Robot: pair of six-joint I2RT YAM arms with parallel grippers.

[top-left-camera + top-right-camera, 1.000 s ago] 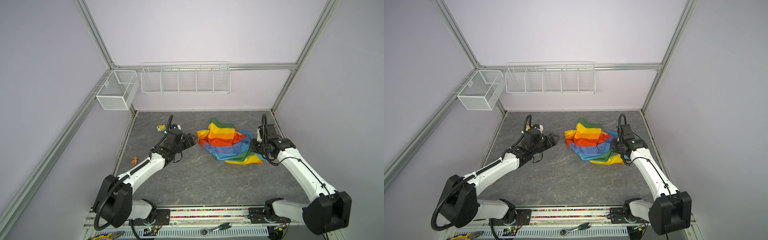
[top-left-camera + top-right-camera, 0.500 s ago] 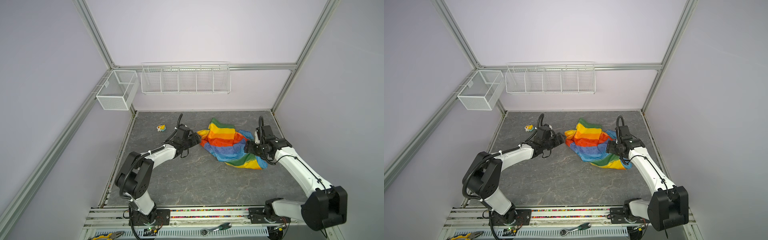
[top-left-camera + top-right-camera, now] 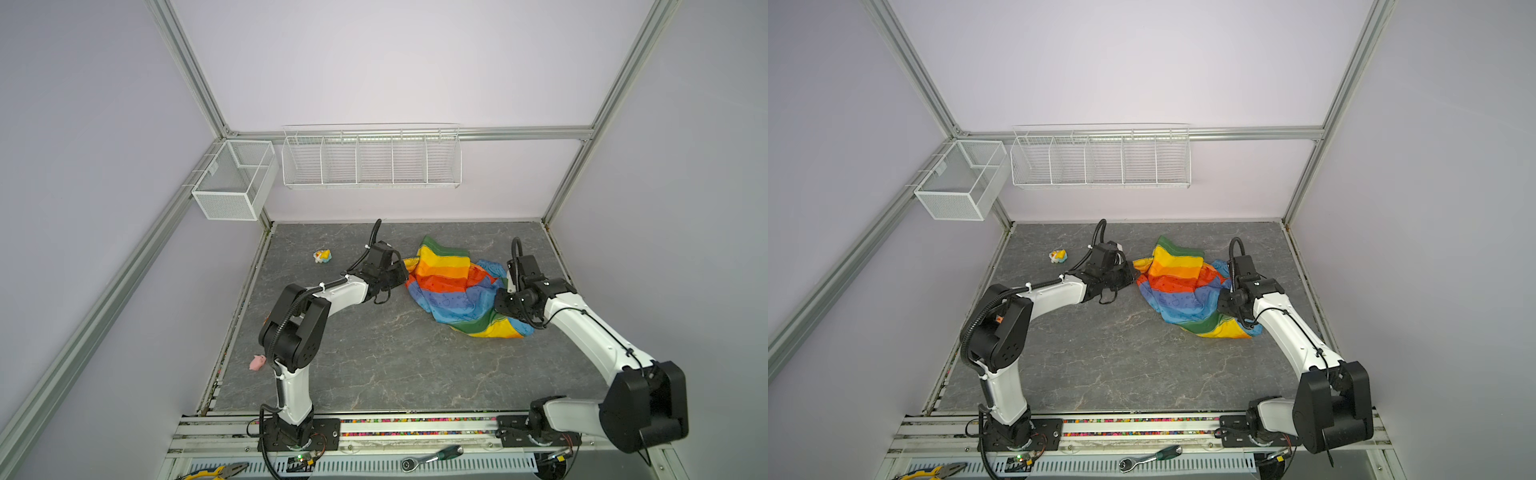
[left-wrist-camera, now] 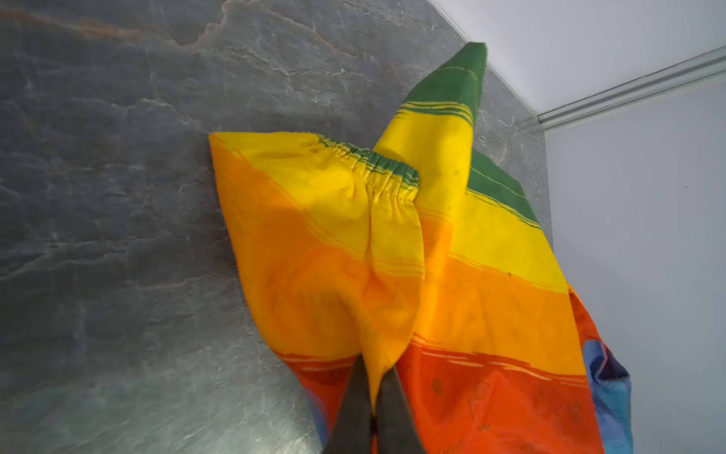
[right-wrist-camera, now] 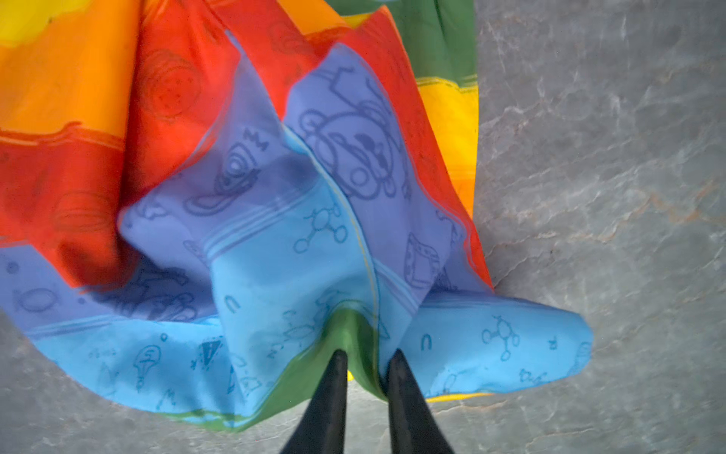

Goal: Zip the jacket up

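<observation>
The rainbow-striped jacket [image 3: 453, 286] [image 3: 1183, 286] lies crumpled at the back right of the grey table. No zipper shows in any view. My left gripper [image 3: 405, 276] [image 3: 1133, 276] is at the jacket's left edge. In the left wrist view the left gripper [image 4: 375, 373] is shut on a yellow-orange fold of the jacket [image 4: 451, 255] below an elastic cuff. My right gripper [image 3: 498, 305] [image 3: 1221, 303] is at the jacket's right side. In the right wrist view the right gripper [image 5: 368, 353] pinches a green fold of the jacket [image 5: 275, 196] beside light-blue fabric.
A small yellow toy [image 3: 322, 256] sits at the back left of the table and a pink toy [image 3: 257, 362] by its left edge. A wire rack [image 3: 370, 160] and a mesh box [image 3: 232, 183] hang on the walls. A ratchet [image 3: 432, 457] and pliers [image 3: 216, 471] lie on the front rail.
My left gripper moved right to the jacket's left edge and shut on it. My right gripper closed on the jacket's right side. The jacket's lower end shifted toward the front right.
</observation>
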